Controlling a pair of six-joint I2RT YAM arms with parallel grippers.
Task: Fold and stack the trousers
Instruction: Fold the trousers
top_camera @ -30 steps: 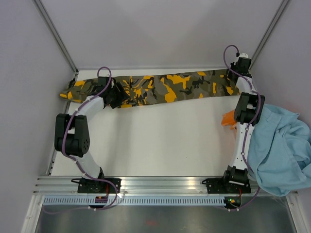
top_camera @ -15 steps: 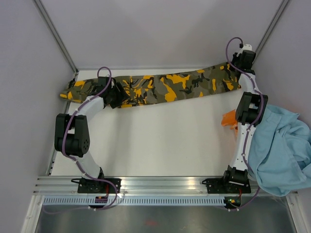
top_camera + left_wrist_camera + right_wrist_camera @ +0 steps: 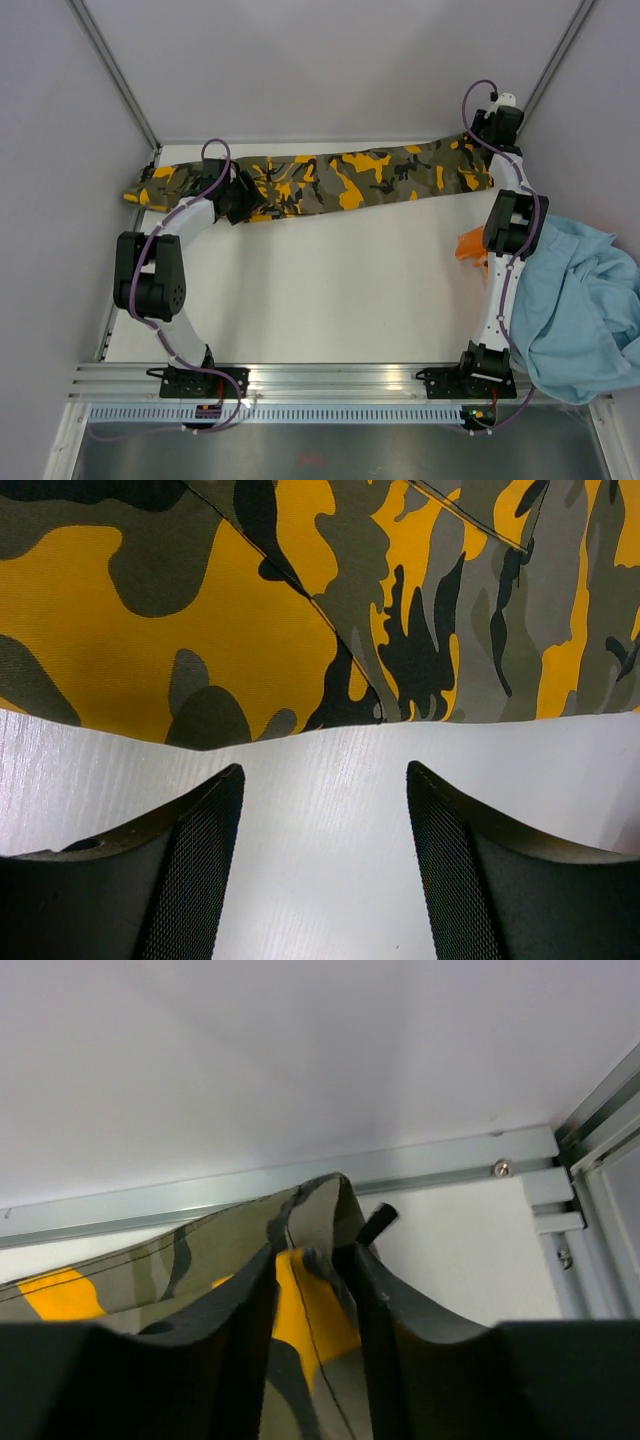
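One pair of trousers lies stretched flat along the far edge of the table, from its left side to its far right corner. The left gripper hovers wide open over the table, just short of the cloth's near hem. At the table's far right corner, the right gripper has a trouser corner between its two fingers; I cannot tell whether they are pinching it. One light-blue garment hangs off the table's right edge, with one orange garment beside it.

Spread fingers flank white table just short of trousers.
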